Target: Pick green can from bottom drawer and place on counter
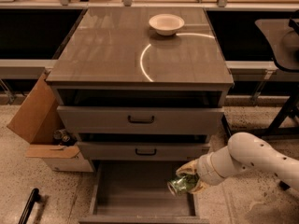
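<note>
The green can [181, 184] is held in my gripper [189, 178], tilted on its side just above the right part of the open bottom drawer [135, 190]. The gripper's fingers are closed around the can, and my white arm [252, 160] reaches in from the right. The drawer's grey floor is otherwise bare. The counter [126, 45] is the glossy grey-brown cabinet top above, with a bright curved light reflection.
A white bowl [166, 24] stands at the back of the counter. Two upper drawers [140, 120] with black handles are shut. An open cardboard box [42, 125] sits left of the cabinet. A dark table [280, 36] and its legs stand at the right.
</note>
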You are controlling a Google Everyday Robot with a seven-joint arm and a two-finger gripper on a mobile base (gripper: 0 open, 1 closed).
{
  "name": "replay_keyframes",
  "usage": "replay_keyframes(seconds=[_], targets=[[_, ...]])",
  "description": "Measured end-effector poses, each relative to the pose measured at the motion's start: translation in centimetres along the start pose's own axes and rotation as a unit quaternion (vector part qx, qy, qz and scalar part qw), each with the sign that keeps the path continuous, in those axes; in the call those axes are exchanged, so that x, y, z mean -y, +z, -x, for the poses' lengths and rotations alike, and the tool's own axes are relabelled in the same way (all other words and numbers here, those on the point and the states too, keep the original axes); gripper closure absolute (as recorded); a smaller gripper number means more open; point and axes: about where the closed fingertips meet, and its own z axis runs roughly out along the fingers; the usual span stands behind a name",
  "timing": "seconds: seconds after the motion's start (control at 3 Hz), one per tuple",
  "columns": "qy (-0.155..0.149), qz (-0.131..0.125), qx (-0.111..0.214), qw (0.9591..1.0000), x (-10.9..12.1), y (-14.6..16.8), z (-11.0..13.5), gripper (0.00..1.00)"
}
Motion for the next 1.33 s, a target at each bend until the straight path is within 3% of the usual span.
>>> replay_keyframes(seconds=[0.33,1.0,1.33], targets=[[-0.023,-0.004,-0.002,0.9997,0.9,-3.2,1.4,1.0],[-0.076,-0.02,-0.035,0.9963,4.8,-14.0,5.0,1.0],[-0.099,-0.035,-0.059,0.9927,7.3,-19.1,6.7,1.0]])
